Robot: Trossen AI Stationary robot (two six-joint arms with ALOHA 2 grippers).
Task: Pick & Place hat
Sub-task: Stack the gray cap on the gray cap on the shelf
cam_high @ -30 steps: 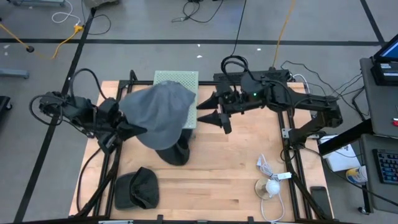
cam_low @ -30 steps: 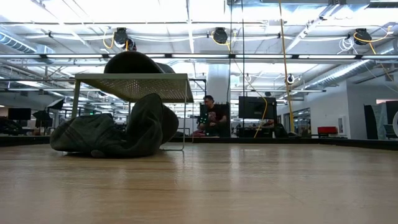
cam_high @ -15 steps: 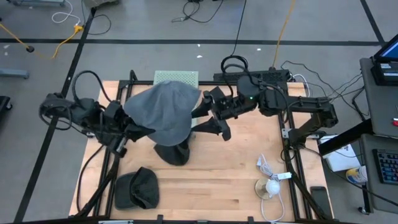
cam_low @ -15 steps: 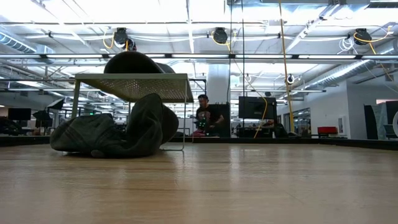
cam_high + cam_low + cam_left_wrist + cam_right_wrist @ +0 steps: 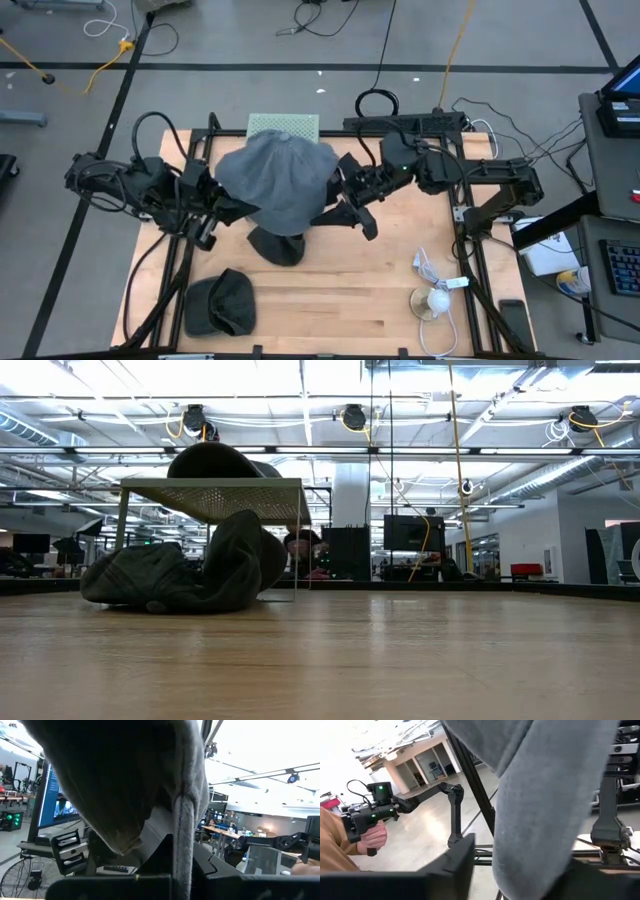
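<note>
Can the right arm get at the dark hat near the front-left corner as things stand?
Probably not: the right gripper is busy at the grey hat's edge, opposite the left gripper, and the dark hat lies across the table.

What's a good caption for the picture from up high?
Two robot arms hold a gray hat up between them above the wooden table.

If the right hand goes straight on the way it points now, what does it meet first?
The grey hat. The right hand points at its edge, and its wrist view shows the fabric already between the fingers; past it, probably the left hand.
</note>
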